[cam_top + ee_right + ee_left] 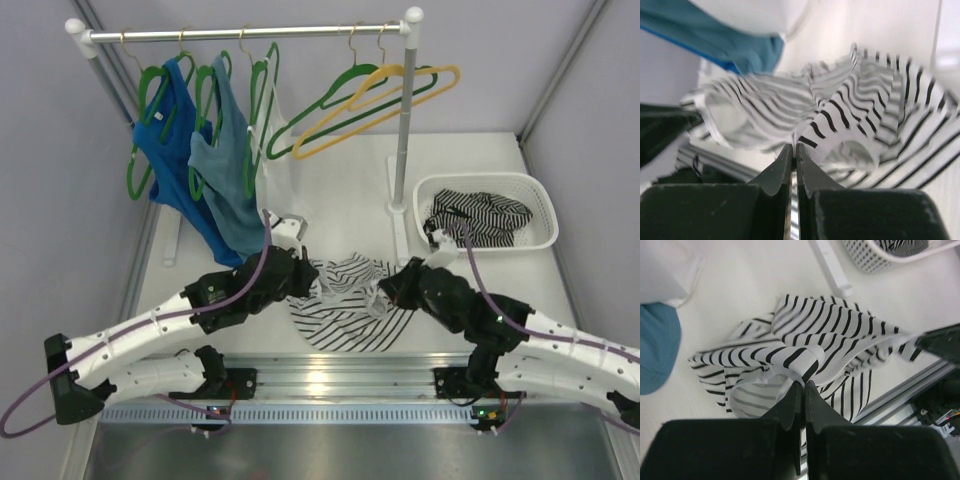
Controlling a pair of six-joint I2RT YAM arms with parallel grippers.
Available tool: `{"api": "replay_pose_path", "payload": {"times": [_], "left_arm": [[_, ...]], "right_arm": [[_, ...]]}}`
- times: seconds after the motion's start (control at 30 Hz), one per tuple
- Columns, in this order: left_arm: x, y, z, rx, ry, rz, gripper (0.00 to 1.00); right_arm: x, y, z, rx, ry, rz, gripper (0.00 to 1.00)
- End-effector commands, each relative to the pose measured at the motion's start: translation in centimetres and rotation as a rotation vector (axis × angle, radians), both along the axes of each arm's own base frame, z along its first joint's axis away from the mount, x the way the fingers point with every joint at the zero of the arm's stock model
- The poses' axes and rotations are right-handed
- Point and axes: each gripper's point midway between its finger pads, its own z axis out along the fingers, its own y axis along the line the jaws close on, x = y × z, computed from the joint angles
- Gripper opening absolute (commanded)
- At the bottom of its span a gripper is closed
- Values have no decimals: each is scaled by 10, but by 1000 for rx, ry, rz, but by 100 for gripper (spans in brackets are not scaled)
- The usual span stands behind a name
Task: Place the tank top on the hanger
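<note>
The tank top (345,300) lies crumpled on the desk (340,200) between the two arms, near the front edge and forward of the clothes rail (250,33). The left pincer (297,272) is positioned at the left edge of the garment. In the left wrist view its fingers (790,405) are drawn together with a raised fold of the striped fabric (830,340) clamped at the tips. The right pincer (392,290) is positioned at the right edge of the garment. In the right wrist view its fingers (777,170) are pressed together on a lifted edge of the striped fabric (865,110). The cloth between the two grip points is bunched and partly raised off the desk, and the remainder rests flat on it. The hanger (338,90), green and bare, hangs tilted on the right part of the rail, just beside a yellow hanger (440,72) of the same shape. On the left part of the rail, three green hangers carry a blue top (170,150), a teal top (225,170) and a white top (275,170). A white basket (480,178) stands on the desk to the right of the rail post and holds a darker striped garment (480,215).
</note>
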Motion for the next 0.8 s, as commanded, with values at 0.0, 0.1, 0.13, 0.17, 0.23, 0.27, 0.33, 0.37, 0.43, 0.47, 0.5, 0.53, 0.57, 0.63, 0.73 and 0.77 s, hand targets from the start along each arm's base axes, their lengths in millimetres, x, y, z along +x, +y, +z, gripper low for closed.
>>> {"api": "replay_pose_path", "payload": {"times": [0.0,0.1,0.13,0.17,0.23,0.27,0.33,0.37,0.43,0.47,0.5,0.53,0.57,0.63,0.73,0.77], "left_arm": [[11,9,62,-29,-118,28,0],[17,17,105,-33,-191,49,0],[20,24,114,-6,-218,65,0],[24,23,138,-30,-249,75,0],[29,27,156,-2,-287,82,0],[33,28,177,-18,-316,102,0],[37,29,194,-2,-347,105,0],[37,35,216,-24,-374,123,0],[43,37,231,-5,-402,140,0],[43,44,251,-24,-429,160,0],[43,48,261,-28,-444,171,0],[46,49,266,-10,-457,176,0],[44,56,283,-35,-478,188,0],[44,58,292,-31,-489,190,0],[38,55,287,-50,-459,158,0],[36,53,280,-52,-442,145,0]], "right_arm": [[31,-25,83,-98,-219,-2,0],[53,-33,135,-128,-316,63,0],[57,-32,148,-131,-342,94,0],[65,-30,171,-136,-383,150,0],[75,-30,192,-133,-408,202,0],[83,-26,213,-149,-439,231,0],[91,-23,234,-128,-465,276,0],[95,-19,256,-114,-503,295,0],[99,-19,280,-93,-543,307,0],[99,-17,304,-65,-583,317,0],[99,-16,315,-50,-602,326,0],[97,-14,324,-32,-618,348,0],[97,-13,344,-10,-650,354,0],[93,-9,357,17,-672,388,0],[91,0,344,44,-628,443,0],[82,-1,344,54,-649,455,0]]}}
